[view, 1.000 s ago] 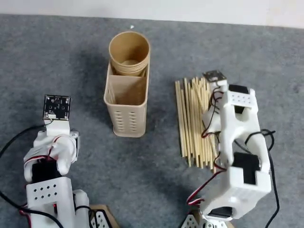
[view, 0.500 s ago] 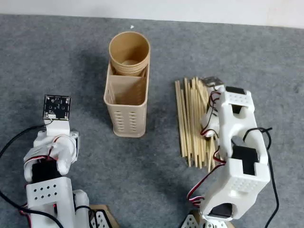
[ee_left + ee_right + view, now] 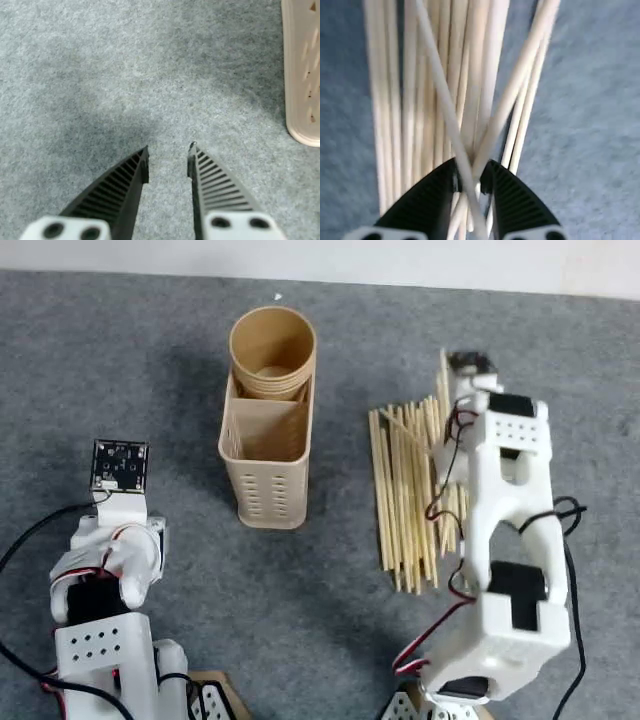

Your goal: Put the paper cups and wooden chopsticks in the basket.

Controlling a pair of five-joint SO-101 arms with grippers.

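From above, paper cups sit nested in the far end of the basket; wooden chopsticks lie beside it on the tabletop. Left wrist: the left pincer gapes partway, empty. Right wrist: the right pincer clamps a few wooden chopsticks.

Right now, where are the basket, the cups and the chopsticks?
basket (image 3: 265,490): high view, front wall.
paper cups (image 3: 272,350): high view, inside the top cup.
chopsticks (image 3: 400,500): high view, middle of the pile.

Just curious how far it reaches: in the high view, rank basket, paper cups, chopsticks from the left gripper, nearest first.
1. Basket, right of the left gripper.
2. Paper cups, stacked in the basket's far end.
3. Wooden chopsticks, right of the basket.
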